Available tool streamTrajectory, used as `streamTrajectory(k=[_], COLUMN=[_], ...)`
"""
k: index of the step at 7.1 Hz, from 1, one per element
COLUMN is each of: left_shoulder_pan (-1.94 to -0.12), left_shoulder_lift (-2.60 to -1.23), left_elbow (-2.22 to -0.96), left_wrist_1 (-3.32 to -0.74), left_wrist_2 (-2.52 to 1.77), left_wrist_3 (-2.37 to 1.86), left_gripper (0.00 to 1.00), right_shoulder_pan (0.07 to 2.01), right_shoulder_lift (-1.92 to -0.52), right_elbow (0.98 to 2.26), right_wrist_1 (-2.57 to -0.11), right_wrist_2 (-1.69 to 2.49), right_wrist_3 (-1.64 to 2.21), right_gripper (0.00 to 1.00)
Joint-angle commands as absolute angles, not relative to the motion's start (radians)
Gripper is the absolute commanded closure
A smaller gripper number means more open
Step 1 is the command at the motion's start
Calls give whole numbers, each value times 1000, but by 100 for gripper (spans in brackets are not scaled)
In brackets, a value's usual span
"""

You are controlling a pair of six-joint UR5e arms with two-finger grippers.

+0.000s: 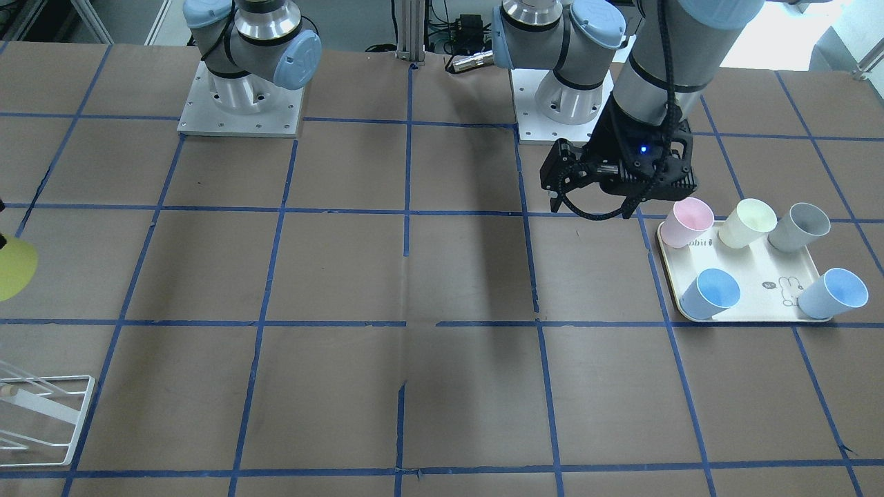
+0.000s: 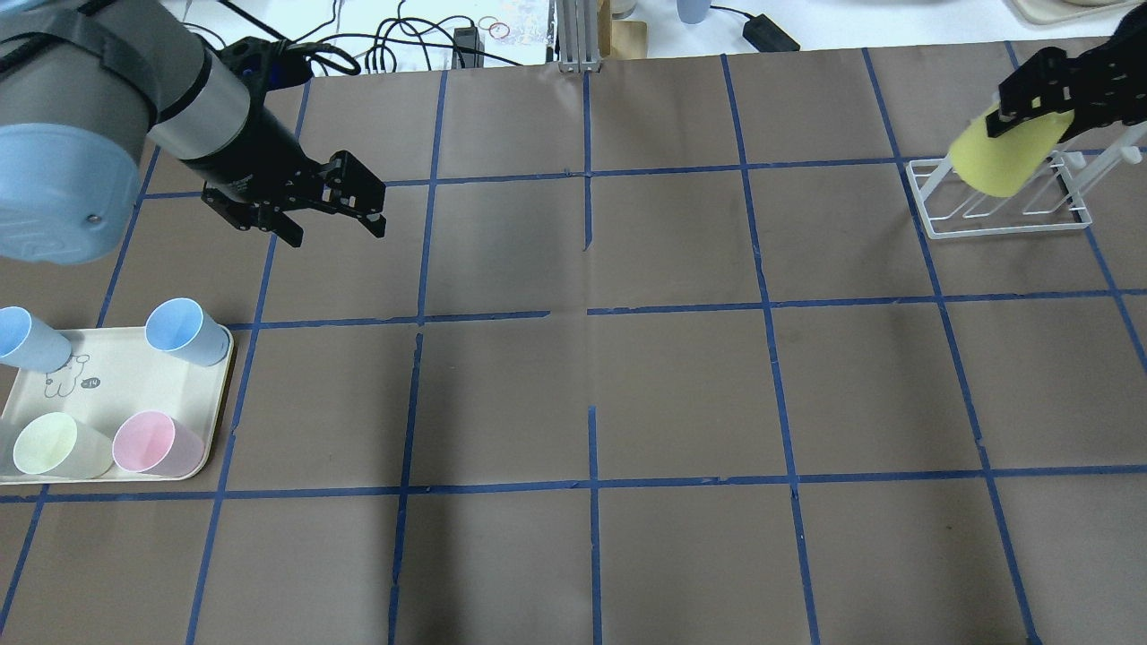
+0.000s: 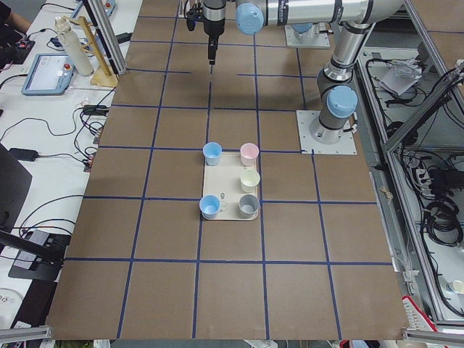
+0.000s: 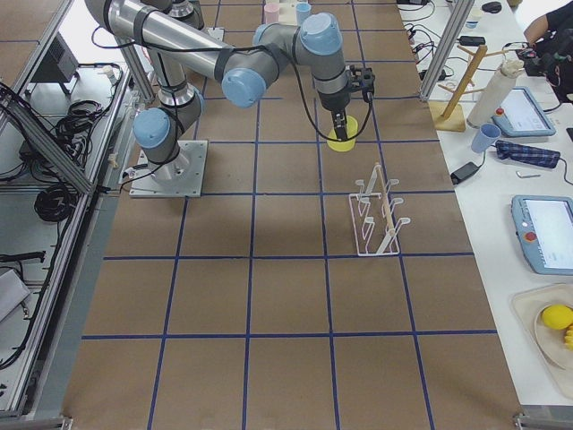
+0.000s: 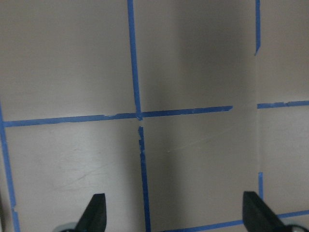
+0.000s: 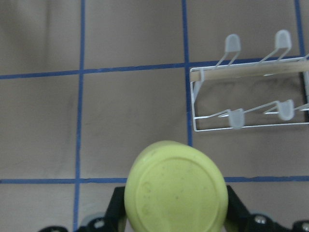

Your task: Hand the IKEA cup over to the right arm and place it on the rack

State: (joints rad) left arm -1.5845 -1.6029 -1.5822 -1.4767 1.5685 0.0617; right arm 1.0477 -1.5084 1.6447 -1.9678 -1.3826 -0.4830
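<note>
My right gripper (image 2: 1030, 112) is shut on the bright yellow IKEA cup (image 2: 1005, 159) and holds it tilted in the air over the near end of the white wire rack (image 2: 995, 224). In the right wrist view the cup's closed bottom (image 6: 176, 188) faces the camera between the fingers, and the rack (image 6: 241, 116) lies beyond it, with a wooden-coloured rod on it. The cup touches no rod. My left gripper (image 2: 336, 231) is open and empty, above the bare table near the tray; its fingertips (image 5: 94, 212) show wide apart.
A cream tray (image 2: 116, 376) on the robot's left holds a pink cup (image 2: 152, 443), a pale cream cup (image 2: 54, 446), a grey cup (image 1: 801, 226) and two blue cups (image 2: 184, 330). Brown paper with blue tape lines covers the table.
</note>
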Motion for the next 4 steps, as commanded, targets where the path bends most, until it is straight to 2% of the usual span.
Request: streamTrajectory(k=[1,4], left_shoulder_pan=[-1597,-1575], left_shoulder_lift=[-1591,-1569], left_elbow=[-1502,-1519], left_wrist_1=[-1572,-1595], left_wrist_2=[1600,1607], left_wrist_3=[44,29], left_gripper=[0,0], right_shoulder_pan=[1034,1034], right_shoulder_lift=[-1427,-1381], right_elbow=[1631,1632], right_wrist_1=[-2063,-2086], right_wrist_2=[-1434,-1431], right_wrist_3=[-518,-512], right_gripper=[95,95])
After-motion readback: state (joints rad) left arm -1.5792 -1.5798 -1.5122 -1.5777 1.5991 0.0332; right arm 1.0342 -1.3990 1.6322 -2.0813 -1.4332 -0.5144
